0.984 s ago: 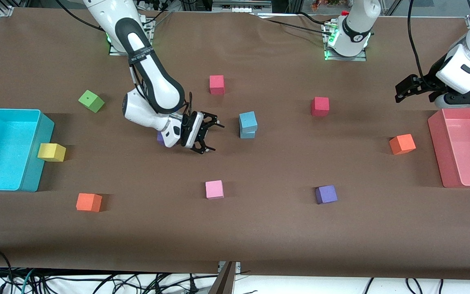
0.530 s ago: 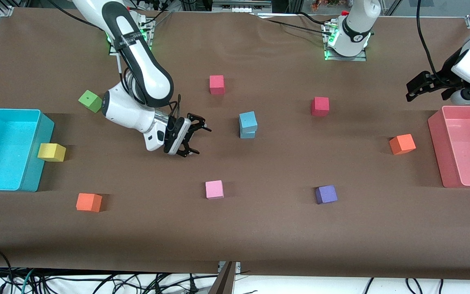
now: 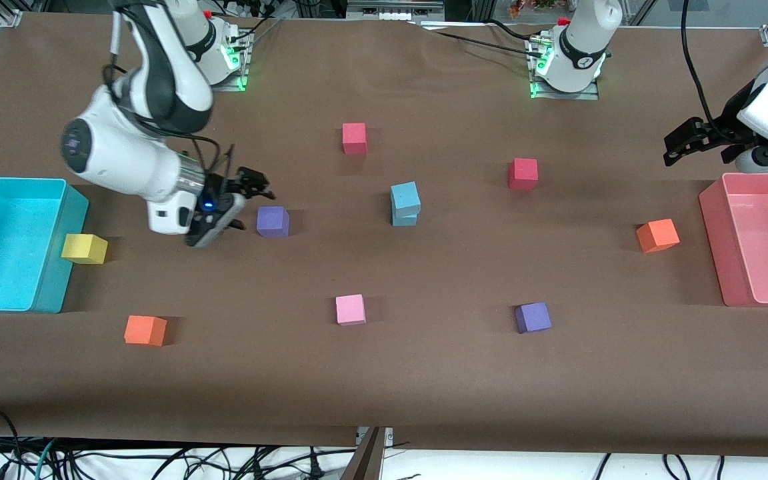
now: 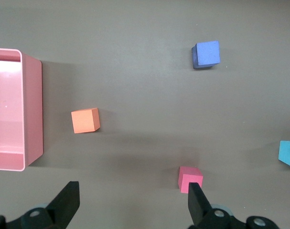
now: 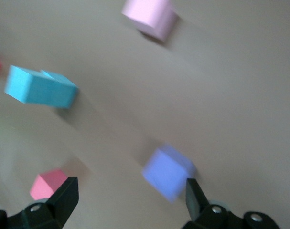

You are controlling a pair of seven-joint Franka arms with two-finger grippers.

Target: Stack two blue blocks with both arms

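Note:
Two light blue blocks stand stacked in the middle of the table, the upper blue block [image 3: 405, 195] sitting slightly askew on the lower blue block [image 3: 404, 219]. The stack also shows in the right wrist view [image 5: 39, 88], and at the edge of the left wrist view [image 4: 288, 152]. My right gripper [image 3: 251, 207] is open and empty, well up over the table beside a purple cube [image 3: 272, 221], well apart from the stack. My left gripper [image 3: 674, 143] is open and empty, up in the air by the pink bin [image 3: 714, 220].
A turquoise bin [image 3: 57, 253] stands at the right arm's end with a yellow cube [image 3: 84, 248] against it. Scattered about are two red cubes [image 3: 354, 138] [image 3: 523, 173], two orange cubes [image 3: 657, 235] [image 3: 145, 329], a pink cube [image 3: 350, 309] and a second purple cube [image 3: 533, 317].
My right gripper has drawn back from the blue stack toward its own end of the table, uncovering the purple cube. My left gripper rose a little, then held still.

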